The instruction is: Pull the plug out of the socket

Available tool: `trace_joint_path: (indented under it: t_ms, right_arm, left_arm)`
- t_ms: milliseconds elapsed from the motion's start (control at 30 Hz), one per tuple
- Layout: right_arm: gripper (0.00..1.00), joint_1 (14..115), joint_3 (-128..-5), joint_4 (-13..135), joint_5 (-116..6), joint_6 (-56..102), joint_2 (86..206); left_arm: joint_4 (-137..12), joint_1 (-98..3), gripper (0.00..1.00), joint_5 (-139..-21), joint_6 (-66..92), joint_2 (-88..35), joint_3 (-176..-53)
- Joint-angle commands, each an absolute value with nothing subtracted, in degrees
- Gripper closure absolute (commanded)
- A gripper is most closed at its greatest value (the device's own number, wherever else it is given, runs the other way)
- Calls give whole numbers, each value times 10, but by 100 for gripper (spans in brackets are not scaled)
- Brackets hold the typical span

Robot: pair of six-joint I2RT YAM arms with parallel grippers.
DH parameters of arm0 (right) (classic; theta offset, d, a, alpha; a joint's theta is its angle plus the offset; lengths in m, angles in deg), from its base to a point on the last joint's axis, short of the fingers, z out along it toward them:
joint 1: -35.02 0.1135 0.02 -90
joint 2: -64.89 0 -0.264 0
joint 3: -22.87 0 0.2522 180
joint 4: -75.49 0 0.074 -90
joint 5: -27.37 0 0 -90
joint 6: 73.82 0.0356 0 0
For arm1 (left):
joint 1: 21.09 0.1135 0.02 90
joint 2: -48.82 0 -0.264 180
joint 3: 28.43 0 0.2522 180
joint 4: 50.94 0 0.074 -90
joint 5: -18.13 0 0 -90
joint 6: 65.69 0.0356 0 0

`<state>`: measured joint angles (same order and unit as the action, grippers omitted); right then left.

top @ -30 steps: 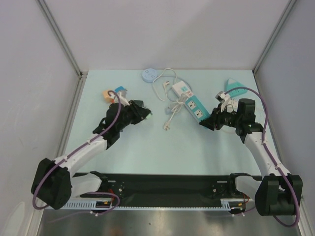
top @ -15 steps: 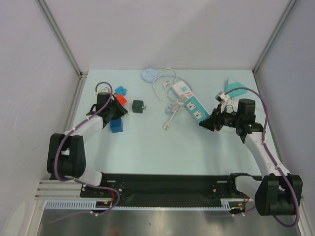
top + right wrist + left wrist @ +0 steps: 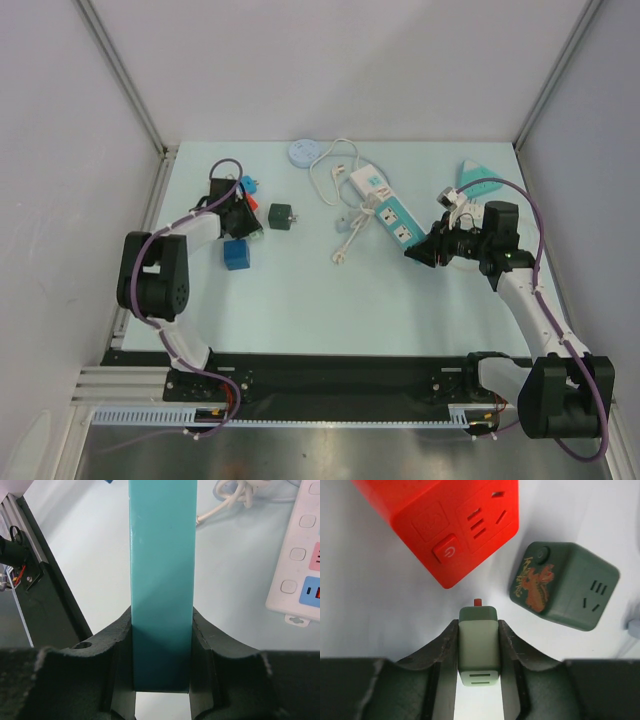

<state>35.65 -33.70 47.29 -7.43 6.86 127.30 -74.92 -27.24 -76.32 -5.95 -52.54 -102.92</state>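
Note:
My left gripper [image 3: 478, 630] is shut on a pale green plug [image 3: 478, 655] with a small red tip. The plug points at a red cube socket [image 3: 455, 525] and stands a short gap away from it. A dark green cube socket [image 3: 565, 592] lies to the right. In the top view my left gripper [image 3: 248, 222] is at the far left, with the green cube [image 3: 281, 214] beside it. My right gripper [image 3: 162, 625] is shut on the end of a teal power strip [image 3: 162, 555]. In the top view the right gripper [image 3: 418, 252] and the teal strip [image 3: 398, 220] are at mid right.
A blue cube [image 3: 237, 254] lies just in front of the left gripper. A white power strip [image 3: 368, 181] with a coiled white cable [image 3: 345, 225] lies behind the teal one. A blue disc [image 3: 303, 152] and a teal object [image 3: 478, 172] sit at the back.
My left arm has come down and moved to the left, uncovering the dark green cube and the blue cube. The right arm and the teal strip have not moved.

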Motion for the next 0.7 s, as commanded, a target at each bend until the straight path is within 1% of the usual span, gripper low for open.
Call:
trace_joint_path:
  t_ms: [0,33,100,133,200,233,300,400,433,567,600,633,667]
  right_arm:
    - [100,355,-357,509,-41,50,1268]
    - [100,355,-357,509,-43,50,1267]
    - [100,355,-357,508,-43,49,1267]
    - [100,355,-357,507,-44,48,1268]
    - [100,354,-359,506,-44,45,1268]
    - [100,351,-359,503,-43,43,1268]
    - [100,341,-360,501,-38,37,1268]
    - [100,340,-363,490,-16,21,1272]
    - [100,340,-365,485,-2,16,1275]
    - [100,343,-391,426,22,-13,1303]
    - [100,363,-399,404,15,-24,1323]
    - [100,376,-424,338,-10,-75,1334]
    - [100,390,-434,307,-27,-95,1345]
  left_arm:
    - [-755,-264,60,-755,-41,-530,-1056]
    - [-757,-264,53,-751,-39,-530,-1057]
    - [-762,-263,46,-748,-33,-523,-1058]
    - [-763,-262,40,-745,-29,-516,-1057]
    - [-760,-260,34,-746,-18,-491,-1056]
    - [-757,-260,26,-745,-15,-479,-1049]
    - [-752,-260,22,-757,-6,-440,-1043]
    - [-736,-260,13,-796,1,-396,-1028]
    - [-721,-260,1,-813,4,-365,-1014]
    - [-705,-260,1,-873,6,-271,-977]
    - [-705,-260,1,-892,7,-252,-969]
    - [-706,-260,0,-900,8,-230,-952]
    - [-708,-260,1,-907,13,-191,-943]
